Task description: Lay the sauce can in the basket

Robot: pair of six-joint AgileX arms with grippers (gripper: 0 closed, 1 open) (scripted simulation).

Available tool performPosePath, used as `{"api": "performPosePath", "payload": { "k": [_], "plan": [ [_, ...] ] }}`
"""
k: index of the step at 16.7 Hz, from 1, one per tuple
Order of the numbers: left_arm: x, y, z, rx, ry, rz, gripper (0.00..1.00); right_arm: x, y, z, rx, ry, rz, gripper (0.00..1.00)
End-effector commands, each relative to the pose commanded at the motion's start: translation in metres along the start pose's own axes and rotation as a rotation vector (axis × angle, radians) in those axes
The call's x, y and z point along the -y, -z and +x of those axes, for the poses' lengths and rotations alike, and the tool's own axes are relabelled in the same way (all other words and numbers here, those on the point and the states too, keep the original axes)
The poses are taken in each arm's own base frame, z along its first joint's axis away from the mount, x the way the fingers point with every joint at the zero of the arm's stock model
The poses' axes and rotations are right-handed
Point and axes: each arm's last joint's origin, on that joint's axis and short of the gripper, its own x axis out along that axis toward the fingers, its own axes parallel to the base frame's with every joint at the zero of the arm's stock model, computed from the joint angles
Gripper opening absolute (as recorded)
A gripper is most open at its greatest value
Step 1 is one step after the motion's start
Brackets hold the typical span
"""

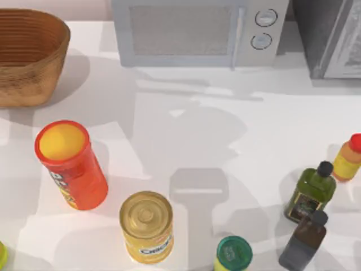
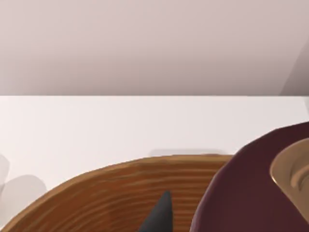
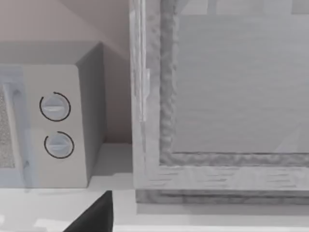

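A white surface (image 1: 225,141) carries a pale grey microwave oven (image 1: 192,34) with 2 round dials (image 1: 265,17) at the middle of its back edge. A grey box-shaped appliance with a framed door (image 1: 333,39) sits in the back right corner.

The large oval tan-brown woven wicker basket (image 1: 34,79) stands in the back left corner.

Near the left edge, a tall red-orange tube with a yellow top (image 1: 70,166) stands upright. A gold-lidded yellow can (image 1: 146,226) stands closer to the front edge, to the tube's right.

Along the right edge are 3 bottles. An olive-green bottle with a black cap (image 1: 310,195) stands just behind a dark brown bottle (image 1: 304,240). A small yellow bottle with a red cap (image 1: 347,158) stands at the edge itself. A green-lidded container (image 1: 233,254) rests on the front edge.

In the left wrist view, the small maroon-rimmed sauce can (image 2: 236,193) looms close to the camera and overlaps the basket's ribbed rim. It lies just beside the dark tip of the left gripper (image 2: 159,217). How far that gripper's fingers are open cannot be told, but they hold the can.

The right gripper (image 3: 94,215) shows as a dark tip above the surface, facing the microwave oven and the grey appliance. Its opening cannot be told either.
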Motion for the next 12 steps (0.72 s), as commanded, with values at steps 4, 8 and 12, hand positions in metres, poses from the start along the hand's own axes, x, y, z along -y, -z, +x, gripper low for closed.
{"api": "performPosePath", "payload": {
  "k": [4,8,12],
  "plan": [
    [0.0000,0.0000,0.0000,0.000,0.000,0.000,0.75,0.0000,0.0000,0.0000,0.000,0.000,0.000,1.00],
    [0.0000,0.0000,0.0000,0.000,0.000,0.000,1.00,0.0000,0.0000,0.0000,0.000,0.000,0.000,1.00],
    [0.0000,0.0000,0.0000,0.000,0.000,0.000,1.00,0.0000,0.0000,0.0000,0.000,0.000,0.000,1.00]
  ]
}}
